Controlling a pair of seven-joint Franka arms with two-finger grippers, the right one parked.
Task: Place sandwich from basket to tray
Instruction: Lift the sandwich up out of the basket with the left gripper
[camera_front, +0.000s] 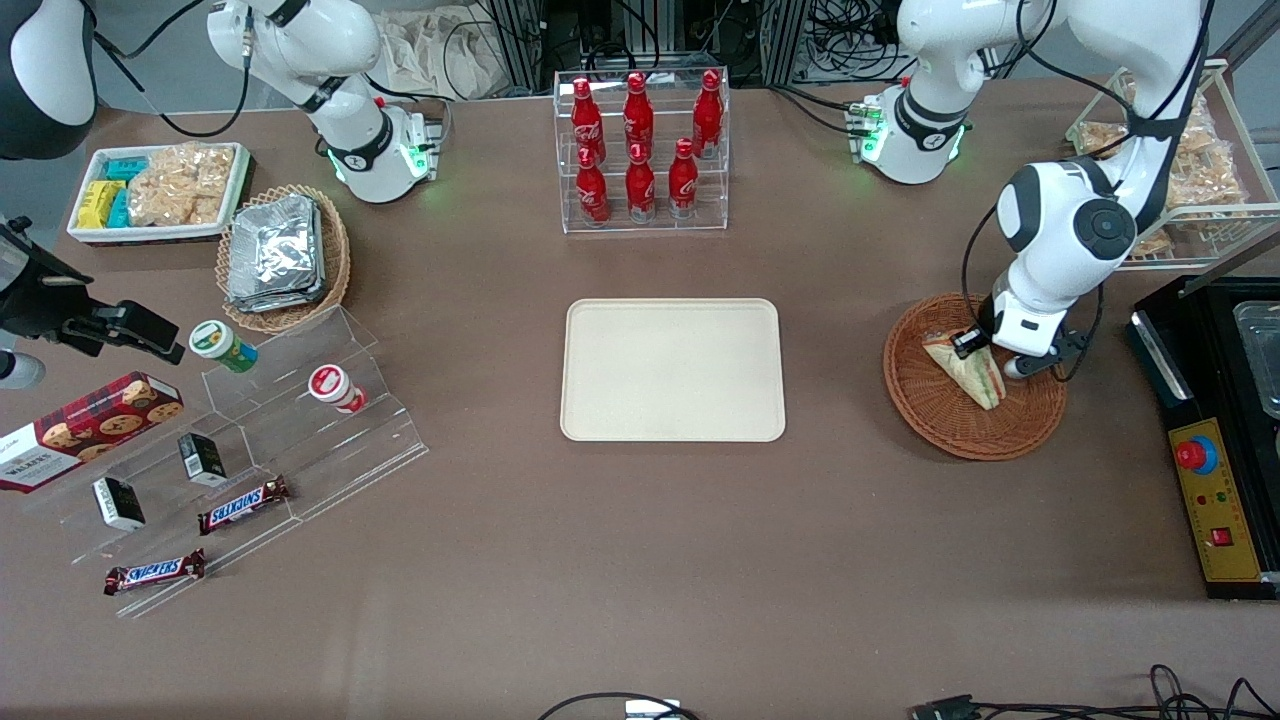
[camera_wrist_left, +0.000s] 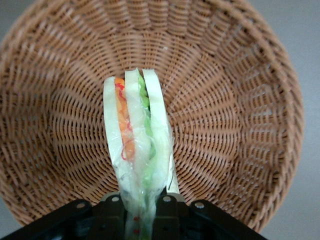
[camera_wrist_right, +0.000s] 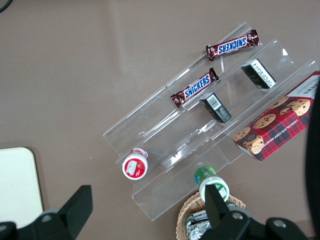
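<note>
Down in the basket (camera_front: 940, 420) toward the working arm's end of the surface (camera_front: 640, 560): tool (camera_front: 985, 353) closed on the sandwich (camera_front: 968, 368), fingers (camera_wrist_left: 112, 212) pinching one end of the wedge. Sandwich (camera_wrist_left: 137, 150) standing on edge, filling layers up, over the woven bottom of the basket (camera_wrist_left: 225, 115). Well apart, mid-surface, nothing on it: tray (camera_front: 672, 369).
</note>
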